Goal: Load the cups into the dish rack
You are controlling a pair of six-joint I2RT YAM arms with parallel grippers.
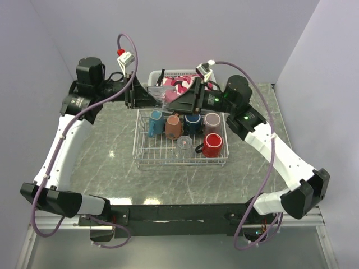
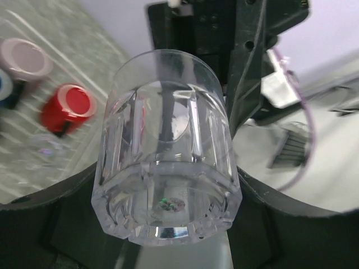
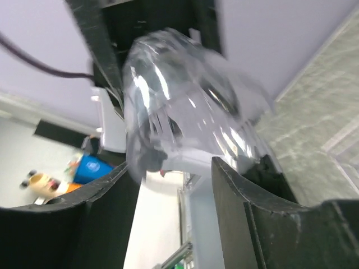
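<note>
A clear glass (image 1: pixel 164 96) hangs in the air above the far edge of the white wire dish rack (image 1: pixel 140 154). My left gripper (image 1: pixel 155 97) is shut on the glass (image 2: pixel 168 151) with its base toward the wrist camera. My right gripper (image 1: pixel 177 100) faces it from the other side. Its fingers (image 3: pixel 112 196) stand apart, and the glass (image 3: pixel 185 106) shows blurred at their tips. In the rack stand the teal (image 1: pixel 155 122), terracotta (image 1: pixel 173 126), navy (image 1: pixel 193 122), mauve (image 1: pixel 212 120) and red (image 1: pixel 212 144) mugs and a second clear glass (image 1: pixel 184 144).
A white slotted basket (image 1: pixel 160 74) with pink camouflage cloth stands right behind the rack, under both grippers. Both arms reach inward over the grey marbled table (image 1: pixel 106 157). The red mug (image 2: pixel 67 106) and the mauve mug (image 2: pixel 25 59) show below in the left wrist view.
</note>
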